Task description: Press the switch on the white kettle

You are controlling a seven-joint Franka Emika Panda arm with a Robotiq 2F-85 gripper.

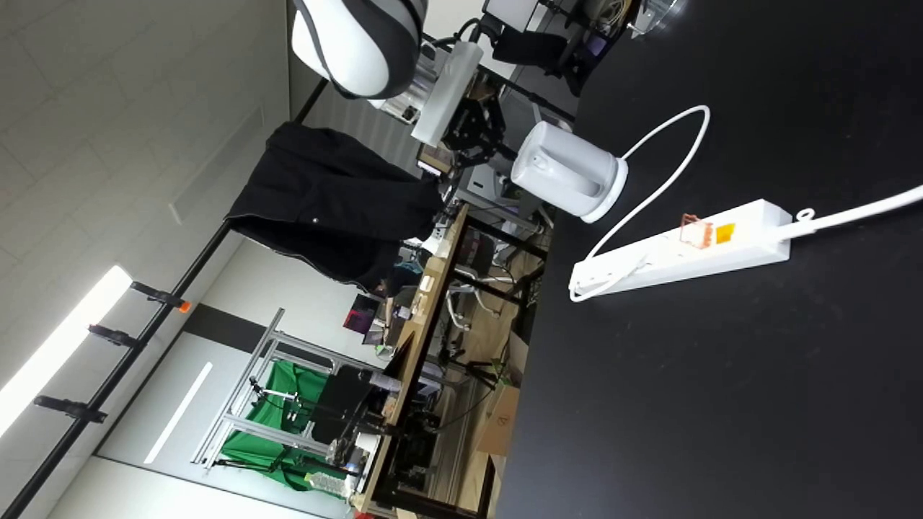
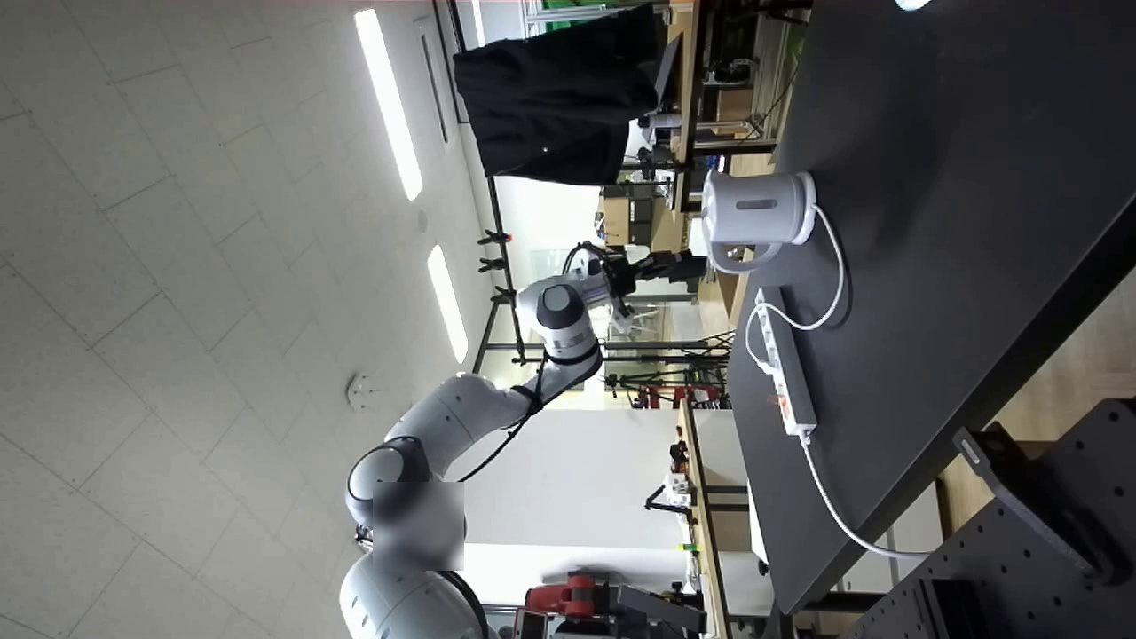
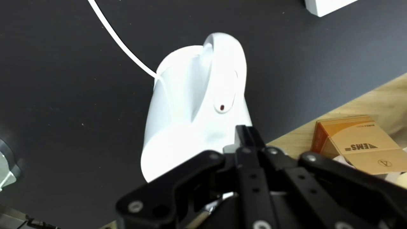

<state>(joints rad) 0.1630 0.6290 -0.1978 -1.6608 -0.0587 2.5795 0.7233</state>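
The white kettle (image 1: 566,173) stands upright on its base on the dark table and also shows in an exterior view (image 2: 759,211). In the wrist view the kettle (image 3: 178,140) is seen from above, with its looped handle pointing up in the picture. An oval switch (image 3: 226,92) with a small dark red mark lies at the handle's top, near the lid. My gripper (image 3: 246,128) is shut and empty, its fingertips over the lid's edge in the picture, short of the switch. In both exterior views the gripper (image 1: 510,153) (image 2: 697,266) is by the kettle's top; contact cannot be told.
A white power strip (image 1: 678,249) lies on the dark table (image 1: 721,404) on the handle side of the kettle. A thin white cord (image 1: 667,184) loops from the kettle's base to it. The table's edge (image 3: 337,109) and a cardboard box (image 3: 365,143) beyond show in the wrist view.
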